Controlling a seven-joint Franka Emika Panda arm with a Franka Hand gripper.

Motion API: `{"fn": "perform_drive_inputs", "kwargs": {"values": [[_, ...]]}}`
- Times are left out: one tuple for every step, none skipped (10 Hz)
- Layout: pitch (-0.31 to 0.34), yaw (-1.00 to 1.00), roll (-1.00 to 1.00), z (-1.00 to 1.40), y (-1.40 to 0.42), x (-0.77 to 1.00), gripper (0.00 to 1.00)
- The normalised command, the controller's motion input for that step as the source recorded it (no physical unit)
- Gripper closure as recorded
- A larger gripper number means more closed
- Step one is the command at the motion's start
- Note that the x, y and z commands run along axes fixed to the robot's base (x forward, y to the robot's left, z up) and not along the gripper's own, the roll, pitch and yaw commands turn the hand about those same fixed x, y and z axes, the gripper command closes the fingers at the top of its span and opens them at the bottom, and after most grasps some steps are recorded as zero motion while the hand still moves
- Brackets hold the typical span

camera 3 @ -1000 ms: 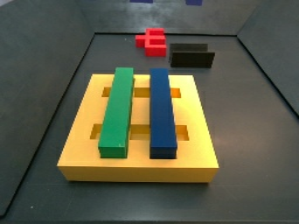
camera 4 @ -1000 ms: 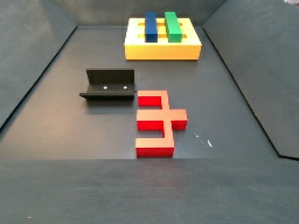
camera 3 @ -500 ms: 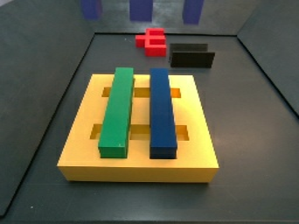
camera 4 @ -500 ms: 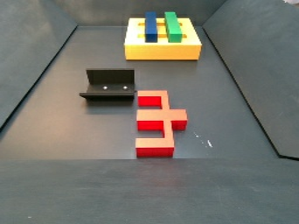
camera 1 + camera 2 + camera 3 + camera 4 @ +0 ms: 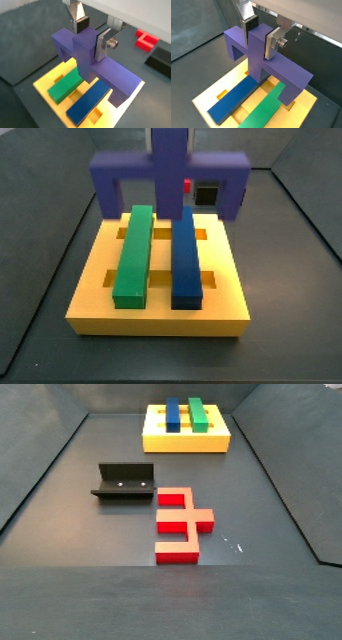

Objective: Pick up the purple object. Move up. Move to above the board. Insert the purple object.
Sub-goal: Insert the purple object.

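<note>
The purple object [image 5: 107, 72] [image 5: 284, 72] is a wide crossbar with legs pointing down and a central post. My gripper [image 5: 92, 35] [image 5: 261, 34] is shut on that post, a silver finger pressed on each side. In a side view the purple object [image 5: 167, 168] hangs level over the far end of the board [image 5: 160, 318], its legs still well above the yellow surface. The fingers are cut off above that view. The board [image 5: 47, 82] [image 5: 204, 100] carries a long green bar [image 5: 132, 253] and a long blue bar [image 5: 186, 258]. In a side view the board [image 5: 187, 444] shows without the purple object.
A red blocky piece [image 5: 181, 524] [image 5: 143, 40] lies on the dark floor beyond the board. The fixture [image 5: 124, 481] [image 5: 207, 194] stands beside it. Dark walls close in the floor on both sides.
The purple object has come down into a side view: first only its leg tips at the top edge, then more of its legs, now its whole crossbar over the board's far end.
</note>
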Motion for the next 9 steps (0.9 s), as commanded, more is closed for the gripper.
{"fn": "perform_drive_inputs", "kwargs": {"values": [[-0.094,0.11,0.15,-0.52,-0.38,0.0,1.0],[-0.069,0.06,0.13,-0.51,-0.21,0.0,1.0],[-0.033,0.05,0.16,-0.47,-0.13,-0.05,1.0],[0.0,0.06,0.13,-0.31,-0.09,0.0,1.0],[0.0,0.1,0.06,-0.15,-0.07,0.0,1.0],[0.0,0.12,0.06,-0.15,-0.14,0.0,1.0],[-0.006,0.07,0.0,-0.08,-0.1,0.0,1.0],[-0.023,0.05,0.0,-0.07,-0.07,-0.02,1.0],[-0.036,0.06,0.0,-0.09,-0.09,0.0,1.0]]}}
